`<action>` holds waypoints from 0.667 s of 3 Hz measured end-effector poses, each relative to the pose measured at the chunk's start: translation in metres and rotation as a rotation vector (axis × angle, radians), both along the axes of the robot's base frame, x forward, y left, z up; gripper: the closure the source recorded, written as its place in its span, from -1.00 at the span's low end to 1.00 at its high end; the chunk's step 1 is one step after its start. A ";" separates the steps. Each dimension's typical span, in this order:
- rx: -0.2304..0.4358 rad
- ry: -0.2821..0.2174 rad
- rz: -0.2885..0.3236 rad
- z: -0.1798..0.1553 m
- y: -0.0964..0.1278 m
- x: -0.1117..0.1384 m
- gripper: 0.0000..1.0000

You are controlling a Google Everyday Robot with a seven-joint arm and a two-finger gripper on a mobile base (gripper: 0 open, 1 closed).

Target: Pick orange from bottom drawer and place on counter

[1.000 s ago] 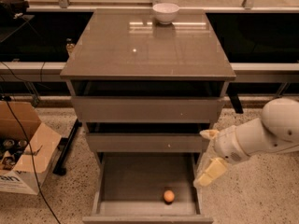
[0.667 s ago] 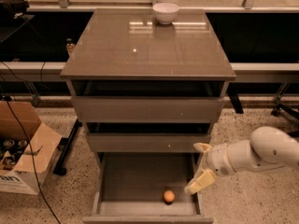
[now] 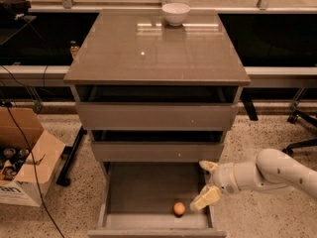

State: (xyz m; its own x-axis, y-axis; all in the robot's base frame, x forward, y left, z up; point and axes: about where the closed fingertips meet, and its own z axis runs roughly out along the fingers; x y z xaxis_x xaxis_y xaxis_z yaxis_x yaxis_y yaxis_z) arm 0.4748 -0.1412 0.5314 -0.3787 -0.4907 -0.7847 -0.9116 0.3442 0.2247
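Note:
The orange lies on the grey floor of the open bottom drawer, near its front right corner. My gripper is open at the drawer's right wall, just right of and slightly above the orange, not touching it. One fingertip hangs close to the fruit, the other sits higher by the drawer above. The white arm comes in from the right. The glossy grey-brown counter tops the cabinet.
A white bowl stands at the counter's back edge. Two shallower drawers above the bottom one stand slightly open. An open cardboard box with cans sits on the speckled floor at left, with cables nearby. A chair base shows at far right.
The arm has dropped lower and its elbow has swung left. The gripper has moved down and in toward the orange in the bottom drawer. The orange has not moved.

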 end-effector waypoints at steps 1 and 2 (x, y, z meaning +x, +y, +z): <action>0.008 0.013 -0.018 -0.004 0.002 0.002 -1.00; 0.004 0.059 -0.054 -0.044 0.013 0.010 -1.00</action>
